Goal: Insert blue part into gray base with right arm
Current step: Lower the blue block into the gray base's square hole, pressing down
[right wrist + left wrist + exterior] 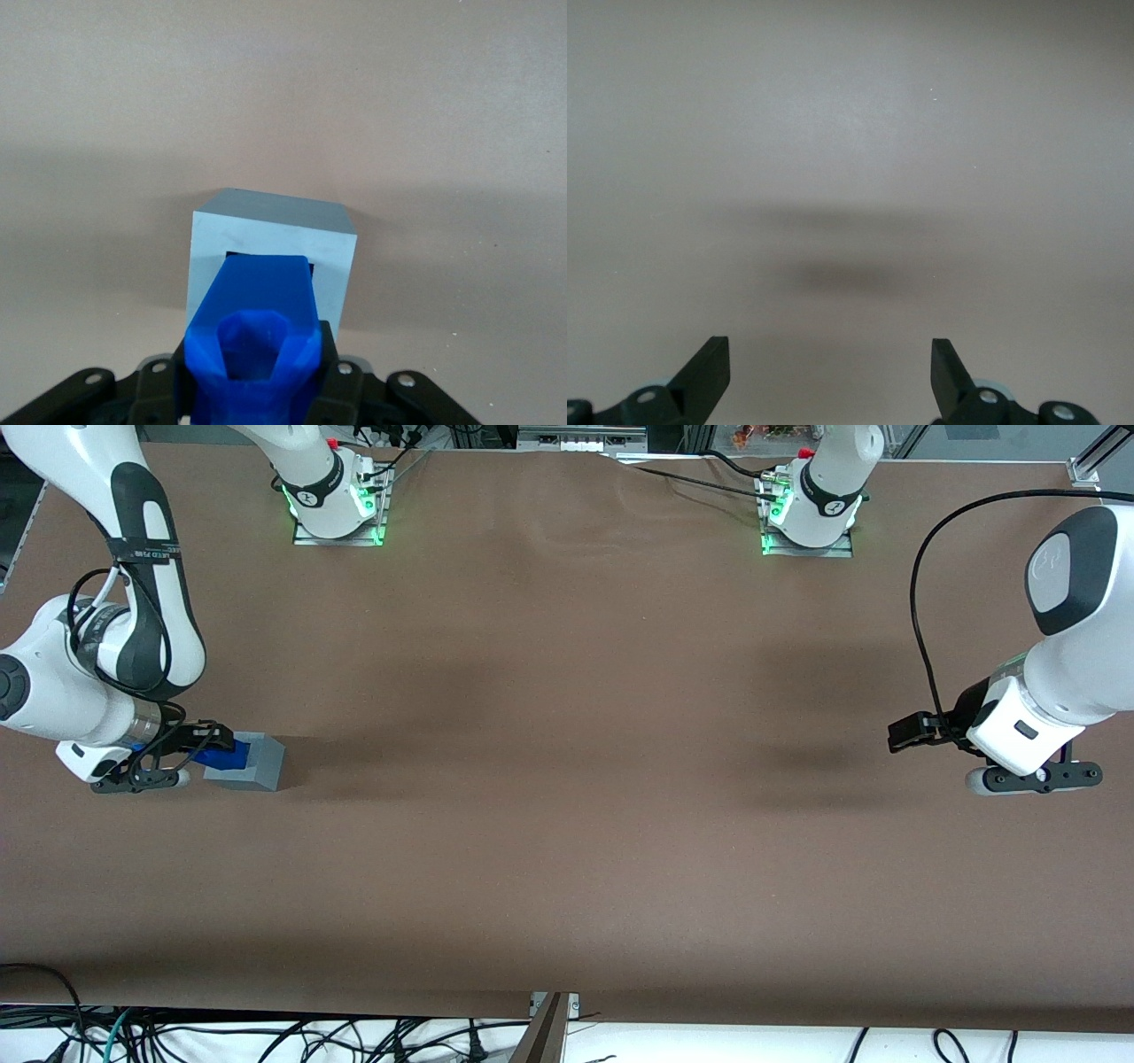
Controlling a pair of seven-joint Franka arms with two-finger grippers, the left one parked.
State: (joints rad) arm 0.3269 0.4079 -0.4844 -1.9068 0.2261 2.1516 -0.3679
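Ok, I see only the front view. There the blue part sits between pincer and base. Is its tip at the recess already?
Observer: The right wrist view shows the blue part's tip at the dark recess of the base; how deep, I cannot tell.
Operator: Is it centred?
Observer: Dark gaps show at both sides of the tip, so roughly yes.
Operator: Does the pincer hold it?
Observer: Yes, the pincer, above the base, is shut on the part, one finger at each side.
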